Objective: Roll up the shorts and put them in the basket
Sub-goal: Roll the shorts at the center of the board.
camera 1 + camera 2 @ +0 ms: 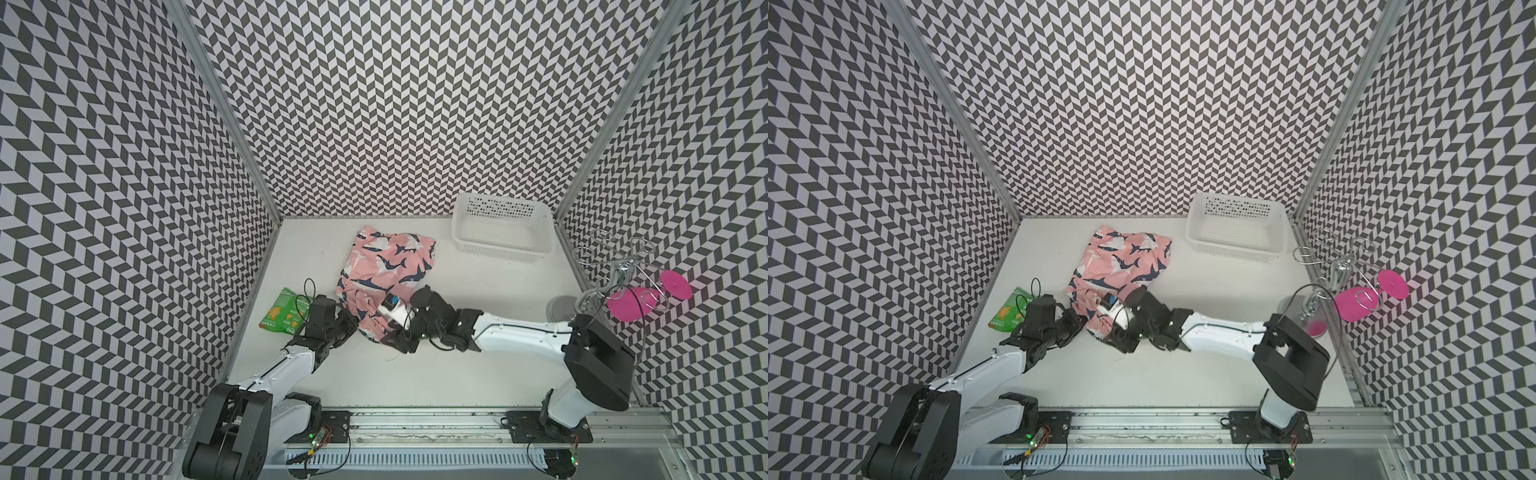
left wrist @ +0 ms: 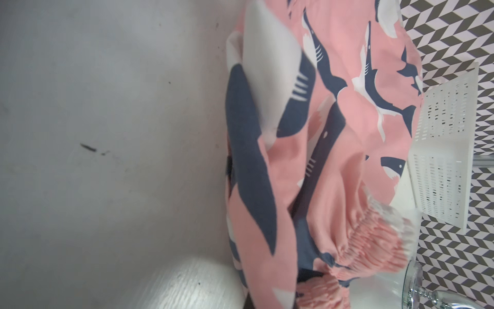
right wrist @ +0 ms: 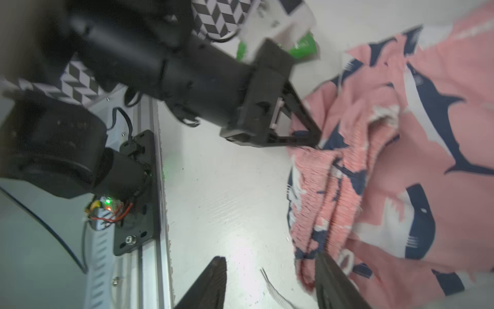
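The big white table (image 1: 478, 374) had everything on it. The pink shark shorts (image 1: 386, 266) lay crumpled in the middle of it, and both top views showed them there (image 1: 1121, 262). The white basket (image 1: 498, 248) sat near the far corner of the shorts, on the right arm's side, not touching them. The wire rack (image 1: 615, 270) with a pink glass hanging on it stood well apart from the shorts, on that same side. The green snack bag (image 1: 280, 309) lay near the shorts on the left arm's side. Both grippers were at the edge of the shorts closest to the arms, where the bunched waistband was. The left gripper (image 3: 316, 141) was closed tight, and its tip pinched the waistband cloth. The right gripper (image 3: 270, 283) was open. One of its fingers (image 3: 334, 281) was above the edge of the shorts, and its other finger was over bare table just beside them. The thin white drawstring (image 3: 272, 286) stuck out from the shorts and lay on the table between those two fingers.
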